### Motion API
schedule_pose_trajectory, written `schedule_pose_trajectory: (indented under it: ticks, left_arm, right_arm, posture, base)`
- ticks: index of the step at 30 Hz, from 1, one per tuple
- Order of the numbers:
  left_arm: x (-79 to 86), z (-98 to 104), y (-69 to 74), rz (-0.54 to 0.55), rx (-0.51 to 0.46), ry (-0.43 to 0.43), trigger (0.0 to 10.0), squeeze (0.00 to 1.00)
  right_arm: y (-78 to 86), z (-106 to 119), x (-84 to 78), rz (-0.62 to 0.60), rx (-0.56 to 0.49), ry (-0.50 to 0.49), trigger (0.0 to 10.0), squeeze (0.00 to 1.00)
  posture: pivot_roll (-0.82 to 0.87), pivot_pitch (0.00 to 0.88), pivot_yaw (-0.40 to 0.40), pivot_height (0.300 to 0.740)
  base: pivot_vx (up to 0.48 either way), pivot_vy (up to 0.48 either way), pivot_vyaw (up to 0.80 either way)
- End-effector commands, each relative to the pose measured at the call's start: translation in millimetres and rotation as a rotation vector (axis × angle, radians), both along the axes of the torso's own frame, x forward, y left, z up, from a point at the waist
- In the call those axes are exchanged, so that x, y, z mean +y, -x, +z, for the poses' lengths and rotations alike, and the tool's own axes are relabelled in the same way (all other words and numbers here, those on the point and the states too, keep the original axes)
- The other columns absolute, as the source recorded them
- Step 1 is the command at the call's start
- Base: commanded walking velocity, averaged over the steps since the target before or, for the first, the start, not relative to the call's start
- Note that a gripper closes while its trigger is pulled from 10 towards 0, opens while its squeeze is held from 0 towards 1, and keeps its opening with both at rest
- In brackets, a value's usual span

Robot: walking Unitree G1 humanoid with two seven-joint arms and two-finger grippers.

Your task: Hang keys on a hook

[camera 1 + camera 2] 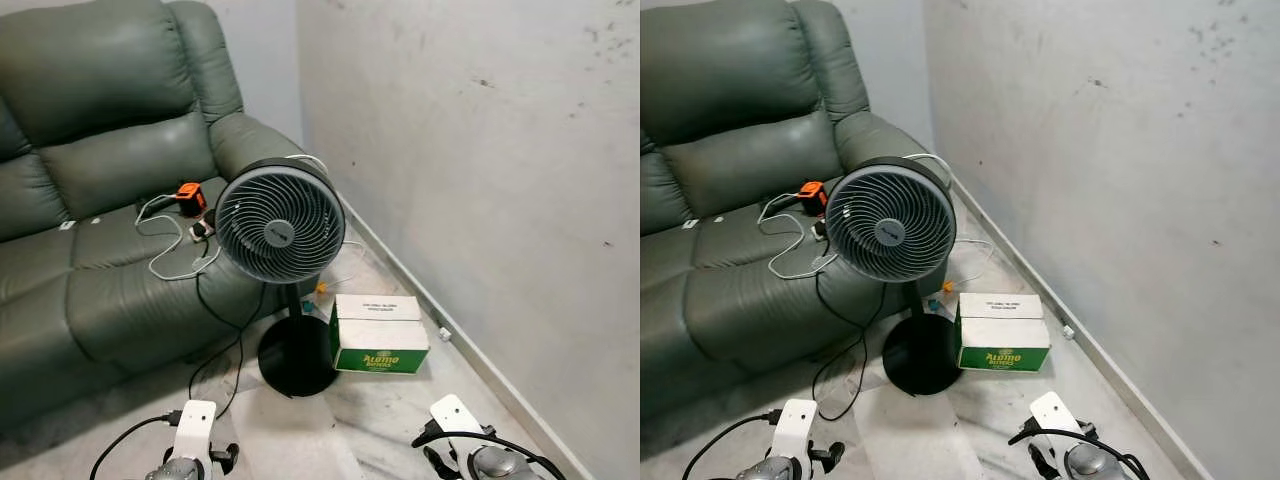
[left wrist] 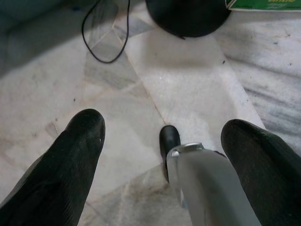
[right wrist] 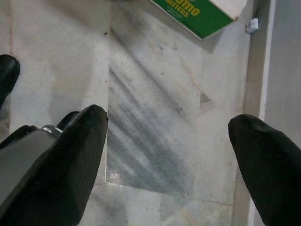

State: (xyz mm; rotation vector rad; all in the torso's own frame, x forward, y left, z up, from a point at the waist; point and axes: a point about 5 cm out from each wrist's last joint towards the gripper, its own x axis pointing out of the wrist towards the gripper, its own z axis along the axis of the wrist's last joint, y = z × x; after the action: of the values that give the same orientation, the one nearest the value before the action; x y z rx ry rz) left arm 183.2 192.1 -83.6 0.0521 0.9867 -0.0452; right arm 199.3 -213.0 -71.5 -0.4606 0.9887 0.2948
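Both arms are hanging low at the robot's sides, each gripper pointing down at the marble floor (image 3: 155,117). The left gripper (image 2: 162,136) is spread wide with nothing between its fingers, and the right gripper (image 3: 167,136) is likewise spread and empty. No keys and no hook can be made out, so which way they lie and which arm is nearer cannot be judged; searching looks like the step in hand. The head views are taking in a green sofa (image 1: 90,200), a standing fan (image 1: 280,222), a green and white box (image 1: 378,335) and a bare wall (image 1: 480,150); the wrist views are adding only the fan's black base (image 2: 188,16) and close floor.
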Motion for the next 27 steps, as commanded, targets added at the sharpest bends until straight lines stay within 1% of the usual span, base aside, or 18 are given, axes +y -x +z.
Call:
schedule_pose_trajectory:
  ticks: [1, 27]
  left_arm:
    - [5.1, 0.5, 0.5, 0.01, 0.001, -0.006, 10.0, 0.0]
    - [4.1, 0.8, -0.2, -0.007, 0.004, 0.006, 10.0, 0.0]
  right_arm:
    - [-0.3, -0.3, 2.1, 0.008, 0.006, -0.004, 10.0, 0.0]
    - [-1.1, 0.0, 2.6, 0.024, 0.011, 0.004, 10.0, 0.0]
  posture:
    - [0.01, 0.0, 0.006, 0.74]
    - [0.01, 0.0, 0.007, 0.74]
  base:
    - [0.0, 0.0, 0.0]
    - [0.0, 0.0, 0.0]
